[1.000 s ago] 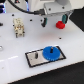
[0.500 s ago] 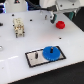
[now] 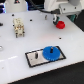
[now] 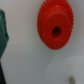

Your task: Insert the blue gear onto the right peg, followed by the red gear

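The blue gear (image 3: 51, 52) lies flat on the end of the grey black-rimmed plate (image 3: 34, 61) at the exterior view's right. It covers the right peg, whose top shows in the gear's centre hole. The other thin peg (image 3: 38, 55) stands bare on the plate. The red gear (image 3: 60, 23) lies on the white table at the back right. My gripper (image 3: 58, 16) hangs just above and behind the red gear, with its dark fingers apart and nothing between them. In the wrist view the red gear (image 4: 55, 27) shows large, with its centre hole visible.
A beige block-like object (image 3: 19, 27) stands at the back of the exterior view's left. A dark green shape (image 4: 2, 40) shows at the wrist picture's edge. The table's front edge runs just below the plate.
My arm has shifted toward the exterior view's right, closing on the red gear. The blue gear and the plate have not moved.
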Motion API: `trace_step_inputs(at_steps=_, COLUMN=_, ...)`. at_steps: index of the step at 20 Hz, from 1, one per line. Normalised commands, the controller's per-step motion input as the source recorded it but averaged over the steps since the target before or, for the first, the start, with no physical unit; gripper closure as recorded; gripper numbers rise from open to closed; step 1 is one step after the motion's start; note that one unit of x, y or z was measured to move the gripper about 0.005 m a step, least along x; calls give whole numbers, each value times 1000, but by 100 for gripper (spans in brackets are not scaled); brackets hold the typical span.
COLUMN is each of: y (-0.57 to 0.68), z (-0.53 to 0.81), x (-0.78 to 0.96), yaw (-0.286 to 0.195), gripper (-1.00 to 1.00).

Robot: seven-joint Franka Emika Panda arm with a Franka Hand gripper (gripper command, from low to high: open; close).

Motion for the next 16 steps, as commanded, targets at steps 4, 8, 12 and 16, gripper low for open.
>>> trace_step_inputs(at_steps=4, y=-135, z=-367, x=-428, yaw=0, gripper=-100)
trace_step_inputs(at_steps=8, y=-224, z=-261, x=-397, yaw=0, gripper=-100)
trace_step_inputs(at_steps=12, y=-217, z=-230, x=-264, yaw=0, gripper=100)
trace_step_inputs(at_steps=16, y=-87, z=-106, x=-133, yaw=0, gripper=100)
